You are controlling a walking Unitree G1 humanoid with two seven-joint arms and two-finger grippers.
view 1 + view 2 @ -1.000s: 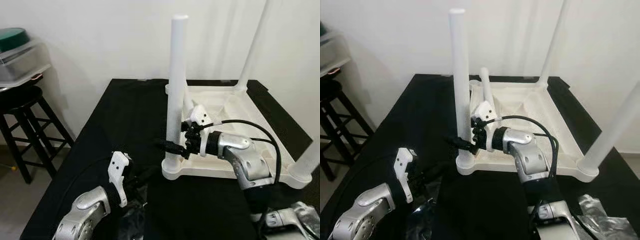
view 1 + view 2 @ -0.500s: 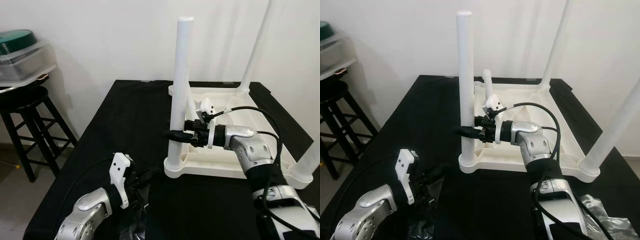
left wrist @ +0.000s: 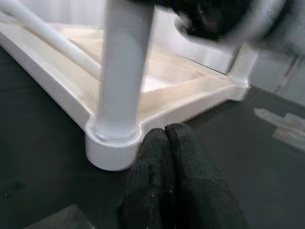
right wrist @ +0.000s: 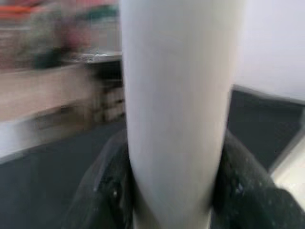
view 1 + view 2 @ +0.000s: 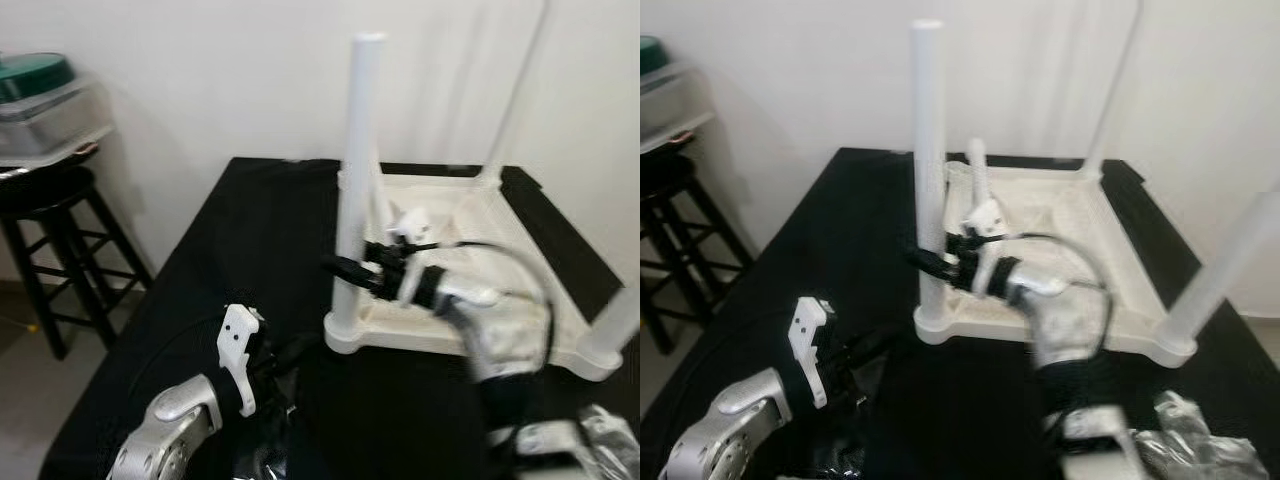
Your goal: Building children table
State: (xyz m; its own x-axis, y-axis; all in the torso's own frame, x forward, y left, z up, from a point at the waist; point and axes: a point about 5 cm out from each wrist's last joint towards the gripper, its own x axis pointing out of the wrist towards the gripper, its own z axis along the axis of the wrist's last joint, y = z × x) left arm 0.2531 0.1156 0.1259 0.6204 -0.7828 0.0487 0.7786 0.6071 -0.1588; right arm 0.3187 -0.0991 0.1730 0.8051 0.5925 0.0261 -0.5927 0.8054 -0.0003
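Note:
A white children's table [image 5: 440,345] lies upside down on a black work table [image 5: 250,230]. Its near-left leg [image 5: 355,170] stands upright in the corner socket. Two more legs [image 5: 515,90] [image 5: 622,322] stand at the far-right and near-right corners, and a fourth leg [image 5: 978,170] leans inside the frame. My right gripper [image 5: 345,268] is shut on the near-left leg at about a third of its height; in the right wrist view the black fingers [image 4: 102,191] hug both sides of the leg [image 4: 176,105]. My left gripper [image 3: 167,131] is shut on nothing, low over the black table just in front of that corner socket [image 3: 112,148].
A black stool [image 5: 50,200] stands left of the work table and carries a clear container with a green lid [image 5: 40,95]. Crumpled plastic wrap [image 5: 1190,445] lies at the table's front right, and more lies under my left arm. A white wall is behind.
The right gripper sits about as high on the near-left leg as a second ago, and the right arm is now blurred by motion. The camera has shifted a little. The left arm has barely moved.

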